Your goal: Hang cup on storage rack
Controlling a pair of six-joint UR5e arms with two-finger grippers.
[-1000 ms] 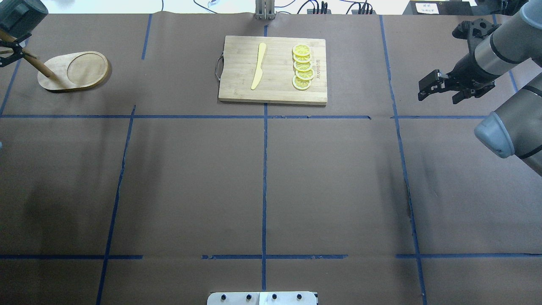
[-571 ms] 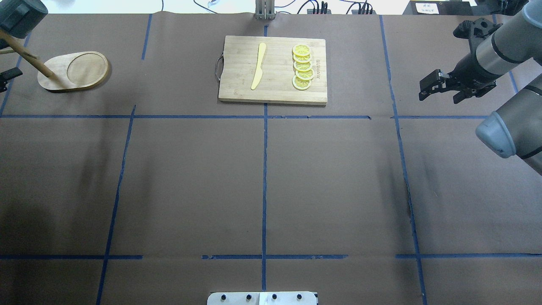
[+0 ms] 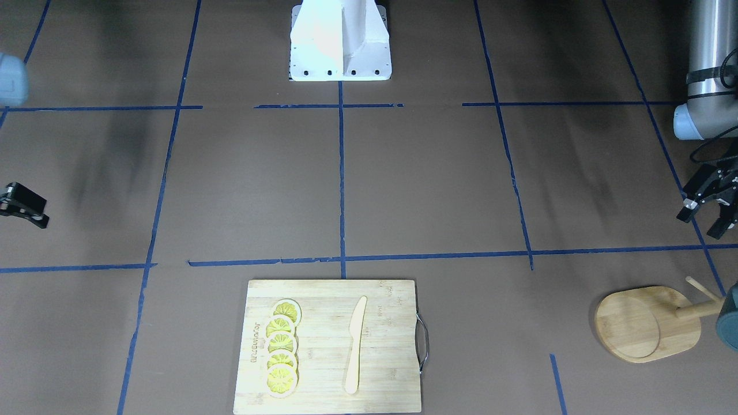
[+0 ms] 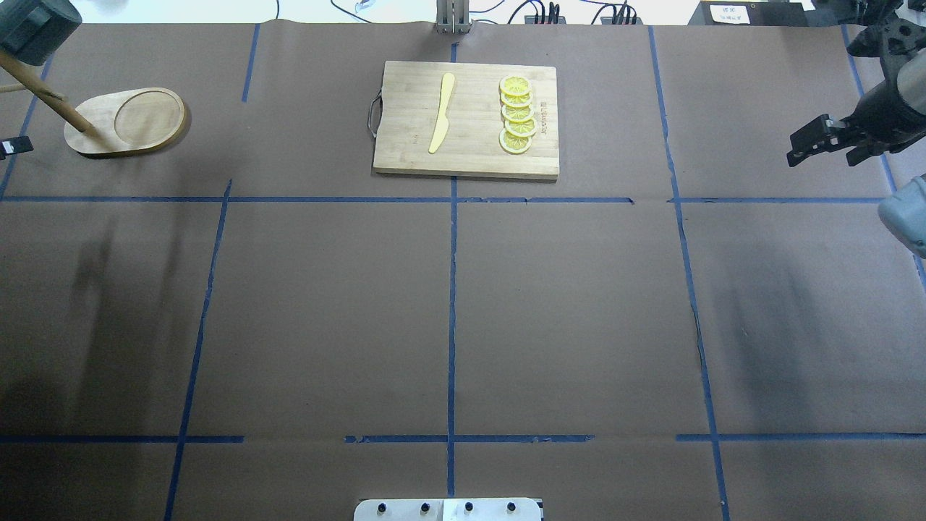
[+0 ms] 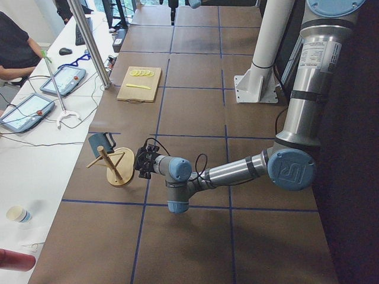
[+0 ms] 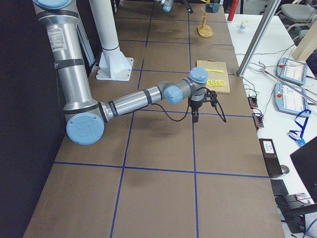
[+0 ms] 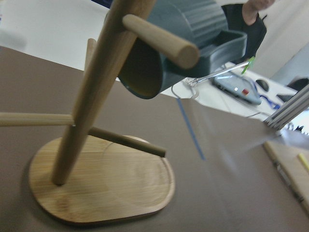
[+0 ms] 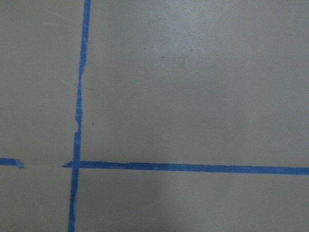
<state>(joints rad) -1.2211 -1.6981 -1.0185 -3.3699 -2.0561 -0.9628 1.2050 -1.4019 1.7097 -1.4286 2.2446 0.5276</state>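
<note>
Bamboo storage rack (image 7: 104,186) at the table's far corner on the robot's left, with the cup (image 7: 198,19) hung on its upper peg, mouth tilted downward. We judge the hanging itself complete and the step in hand to be the withdrawal. The left gripper (image 3: 704,219) stands near the rack but apart from it, fingers spread and empty. The right gripper (image 4: 828,147) is likewise spread, holding nothing, well away over the brown table covering. In our reading, it remains only to draw both arms clear without brushing the rack. Against the frames a second earlier, the left gripper has backed off from the rack's post, the right has retreated toward its own edge, and the cup has kept its place.
</note>
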